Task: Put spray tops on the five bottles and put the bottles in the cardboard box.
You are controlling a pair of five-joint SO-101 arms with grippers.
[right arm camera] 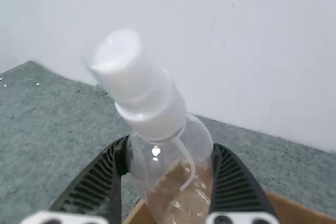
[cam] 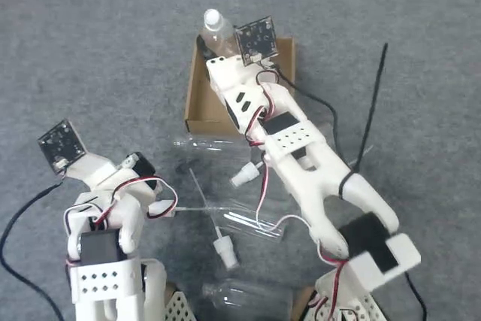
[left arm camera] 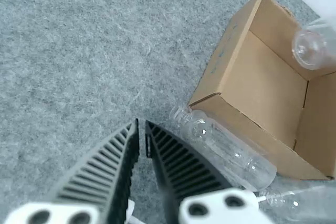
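My right pincer point(right arm camera: 170, 153) is clamped round the body of a bottle point(right arm camera: 157, 129) fitted with its spray top point(right arm camera: 131, 77). The grip sits below the shoulder, I think so the top is left free and the bottle hangs close to upright, leaning a little. From the high view it hangs over the far side of the cardboard box point(cam: 197, 107), which sits at twelve o'clock on the table point(cam: 90, 58). That looks to me like the spot from which to lower it in standing. My left pincer point(left arm camera: 142, 129) has its fingers almost together with nothing between them, at about eight o'clock and apart from the right arm. Between the arms, uncapped bottles point(cam: 214, 144) lie on their sides, one just beside the box's near wall, the others toward six o'clock. Loose spray tops point(cam: 246, 176) lie among them, near enough for pairing.
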